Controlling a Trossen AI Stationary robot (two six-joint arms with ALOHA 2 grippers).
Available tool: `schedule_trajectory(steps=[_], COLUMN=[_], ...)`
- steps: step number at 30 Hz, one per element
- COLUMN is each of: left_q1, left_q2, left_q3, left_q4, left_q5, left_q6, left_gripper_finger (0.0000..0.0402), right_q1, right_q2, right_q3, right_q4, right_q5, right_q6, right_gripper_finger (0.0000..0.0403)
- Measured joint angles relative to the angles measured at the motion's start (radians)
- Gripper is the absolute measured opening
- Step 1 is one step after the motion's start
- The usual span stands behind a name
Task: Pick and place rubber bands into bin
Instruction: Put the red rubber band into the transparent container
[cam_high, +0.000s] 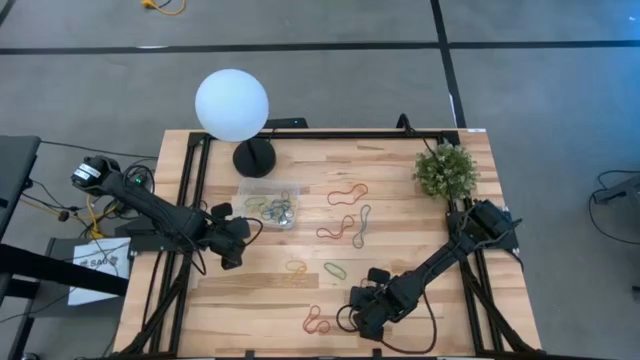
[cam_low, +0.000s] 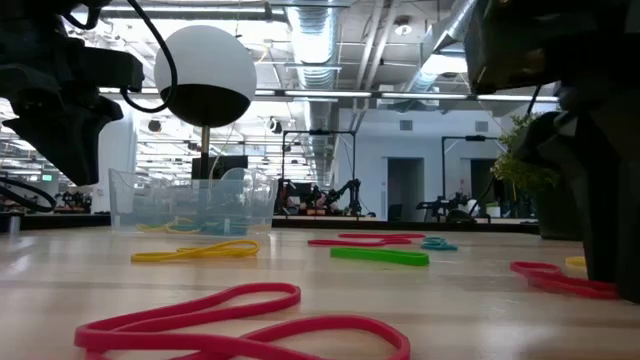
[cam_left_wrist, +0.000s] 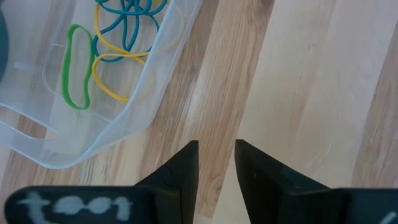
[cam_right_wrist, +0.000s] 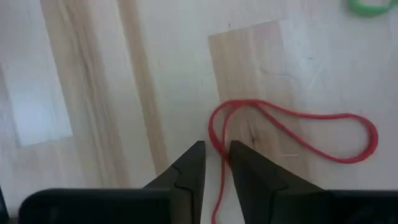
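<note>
The right gripper (cam_right_wrist: 216, 163) is hanging low over the wooden worktop (cam_high: 400, 250) at about 6 o'clock, its fingers slightly spread with a thin red rubber band (cam_right_wrist: 292, 130) running between them. The left gripper (cam_left_wrist: 216, 163) is waiting at 9 o'clock just beside the small clear plastic bin (cam_high: 271, 203), its fingers narrowly spread and holding nothing.

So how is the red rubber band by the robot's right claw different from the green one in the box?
The red rubber band lies on the bare wood, its end between the right gripper's fingers; the green rubber band already sits inside the bin. Red is a long stretched loop; green is a shorter oval. Both are thin loops lying flat.
</note>
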Motion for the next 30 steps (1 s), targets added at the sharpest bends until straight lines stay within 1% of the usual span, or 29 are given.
schedule_trajectory(steps=[2,6,9,12,14,18,20,23,26,28,30], left_q1=[0.000,0.000,0.000,0.000,0.000,0.000,0.000,0.000,0.000,0.000,0.000], left_q2=[0.000,0.000,0.000,0.000,0.000,0.000,0.000,0.000,0.000,0.000,0.000], left_q3=[0.000,0.000,0.000,0.000,0.000,0.000,0.000,0.000,0.000,0.000,0.000], left_q4=[0.000,0.001,0.000,0.000,0.000,0.000,0.000,0.000,0.000,0.000,0.000], left_q5=[0.000,0.000,0.000,0.000,0.000,0.000,0.000,0.000,0.000,0.000,0.000], left_q6=[0.000,0.001,0.004,0.005,0.004,0.005,0.005,0.005,0.005,0.005,0.005], left_gripper_finger=[0.0095,0.0095,0.0095,0.0095,0.0095,0.0095,0.0095,0.0095,0.0095,0.0095,0.0095], right_q1=[-0.016,-0.054,-0.082,-0.115,-0.145,-0.212,-0.262,-0.352,-0.441,-0.495,-0.541], right_q2=[-0.007,-0.010,-0.010,-0.014,-0.028,-0.041,-0.047,-0.044,-0.046,-0.046,-0.045], right_q3=[-0.003,-0.005,-0.002,0.035,0.070,0.134,0.164,0.199,0.218,0.218,0.218], right_q4=[-0.001,0.005,0.025,0.025,0.029,0.038,0.121,0.226,0.417,0.529,0.612], right_q5=[0.019,0.075,0.124,0.207,0.290,0.565,0.628,0.660,0.649,0.590,0.494], right_q6=[-0.020,-0.114,-0.196,-0.304,-0.410,-0.618,-0.716,-0.803,-0.876,-0.895,-0.890], right_gripper_finger=[0.0058,0.0010,0.0009,0.0004,0.0003,0.0004,0.0002,0.0002,0.0001,0.0001,0.0001])
